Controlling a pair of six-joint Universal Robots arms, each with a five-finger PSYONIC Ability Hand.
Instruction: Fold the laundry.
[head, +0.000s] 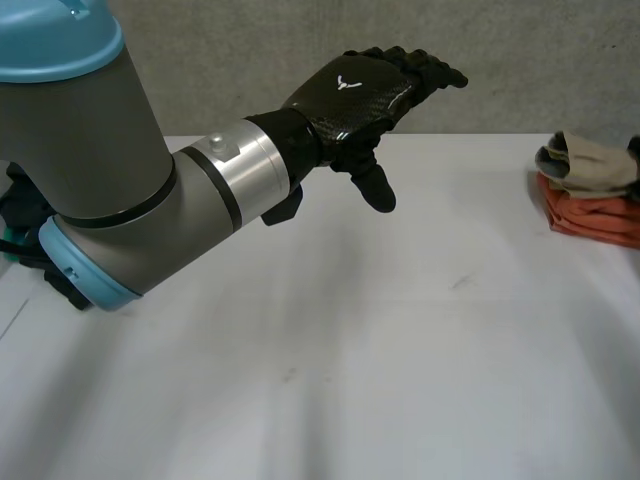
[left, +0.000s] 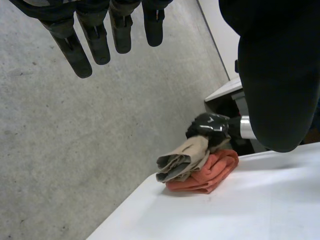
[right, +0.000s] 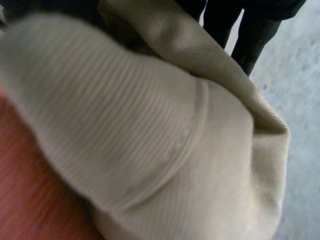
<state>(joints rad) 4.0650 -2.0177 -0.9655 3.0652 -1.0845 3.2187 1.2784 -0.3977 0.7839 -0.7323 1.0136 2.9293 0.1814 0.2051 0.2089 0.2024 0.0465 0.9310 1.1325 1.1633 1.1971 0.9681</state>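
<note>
Upper middle of the head view: left hand (head: 360, 95), up off the table (head: 350, 360), touching nothing. Fingers (left: 98, 45) straight and spread a little. Thumb (head: 372, 185) pointing down, well apart from them. Wide open, holding nothing. Behind it, on the left side of that frame, the big grey left arm (head: 100, 170) with its blue cap.

Far right edge of the head view, a bit above the middle: two cloths in a small pile on the table. Orange cloth (head: 590, 215) at the bottom, folded. Tan cloth (head: 590, 165) on top, bunched up, touching the orange one. Both well apart from the left hand, with bare white table in between.

In the left wrist view, the same pile by the table's edge, out past the left hand's fingertips. Right hand (left: 209, 125) at the far end of the tan cloth, touching it.

In the right wrist view, tan cloth very close, right under the palm. Orange cloth just beside the tan one, touching it. Cannot tell if the right hand grips the tan cloth or just rests on it.
</note>
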